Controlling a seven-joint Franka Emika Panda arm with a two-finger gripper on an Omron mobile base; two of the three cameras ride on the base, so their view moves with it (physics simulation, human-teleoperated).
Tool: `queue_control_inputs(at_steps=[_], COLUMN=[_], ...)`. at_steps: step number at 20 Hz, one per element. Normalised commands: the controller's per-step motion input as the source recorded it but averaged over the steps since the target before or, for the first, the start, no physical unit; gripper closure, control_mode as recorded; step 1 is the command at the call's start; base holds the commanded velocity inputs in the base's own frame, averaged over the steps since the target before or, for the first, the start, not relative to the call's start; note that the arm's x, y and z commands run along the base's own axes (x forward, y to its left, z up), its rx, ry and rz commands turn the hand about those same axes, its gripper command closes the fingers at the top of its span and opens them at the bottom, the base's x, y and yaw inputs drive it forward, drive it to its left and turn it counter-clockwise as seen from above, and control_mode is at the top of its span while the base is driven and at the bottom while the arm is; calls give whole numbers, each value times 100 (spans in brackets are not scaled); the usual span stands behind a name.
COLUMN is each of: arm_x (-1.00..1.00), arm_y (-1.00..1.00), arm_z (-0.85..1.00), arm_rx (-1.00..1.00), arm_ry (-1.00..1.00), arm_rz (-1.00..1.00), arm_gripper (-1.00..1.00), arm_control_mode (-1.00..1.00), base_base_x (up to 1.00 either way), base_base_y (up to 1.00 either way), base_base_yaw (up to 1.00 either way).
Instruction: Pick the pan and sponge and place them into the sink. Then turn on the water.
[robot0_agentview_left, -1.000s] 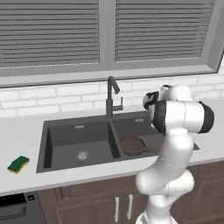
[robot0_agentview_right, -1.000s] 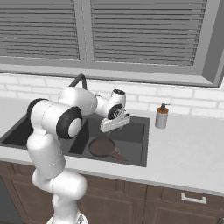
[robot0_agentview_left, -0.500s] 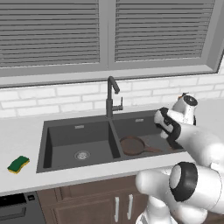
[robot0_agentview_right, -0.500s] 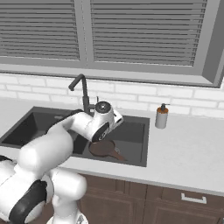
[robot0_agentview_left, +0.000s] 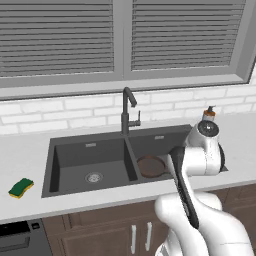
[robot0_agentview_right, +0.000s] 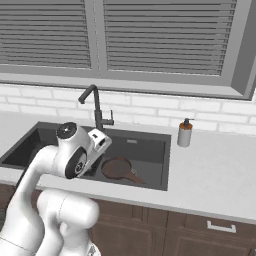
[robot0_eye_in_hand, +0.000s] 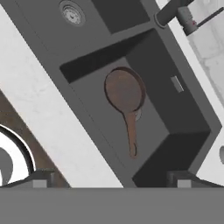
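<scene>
1. Left base view: the sponge (robot0_agentview_left: 21, 187) sits on the desk (robot0_agentview_left: 30, 150) off to the left of the sink (robot0_agentview_left: 50, 165), well apart from the arm. It's next on the list, I'd say. Should be super light and squishy, so it'll give under a pinch; I'd take it across the short sides, coming straight down, and not squeeze hard. The left basin has nothing in it but its drain (robot0_agentview_left: 93, 176). The pan (robot0_agentview_left: 151, 166) is already lying in the right basin. No stream from the faucet (robot0_agentview_left: 127, 111) that I can see.

2. Right base view: same story from the other side. The pan (robot0_agentview_right: 118, 169) lies flat on the right basin's floor, handle pointing toward the front right. The soap bottle (robot0_agentview_right: 185, 133) stands on the desk, just beside the sink's right edge. If the pan ever needed regrabbing, it looks rigid and heavier, so the handle's the spot.

3. Hand view: looking down into the right basin at the pan (robot0_eye_in_hand: 124, 92). The gripper (robot0_eye_in_hand: 109, 178) has its jaws spread wide with nothing between them, well above the pan.
</scene>
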Motion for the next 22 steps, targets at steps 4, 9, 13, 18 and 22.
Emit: queue_control_inputs(at_steps=[4,9,13,18,22], arm_x=[-88,-63,-37,-5,2], arm_y=[76,88,90,99,100], arm_z=[20,11,0,-1,-15], arm_rx=[0,0,0,0,2], arm_ry=[-2,0,-8,-5,0], arm_rz=[0,2,0,0,0], arm_gripper=[-100,-100,-100,-100,-100], arm_control_mode=[-100,-100,-100,-100,-100], base_base_x=[0,0,0,0,0], base_base_y=[0,0,0,0,0], base_base_yaw=[0,0,0,0,0])
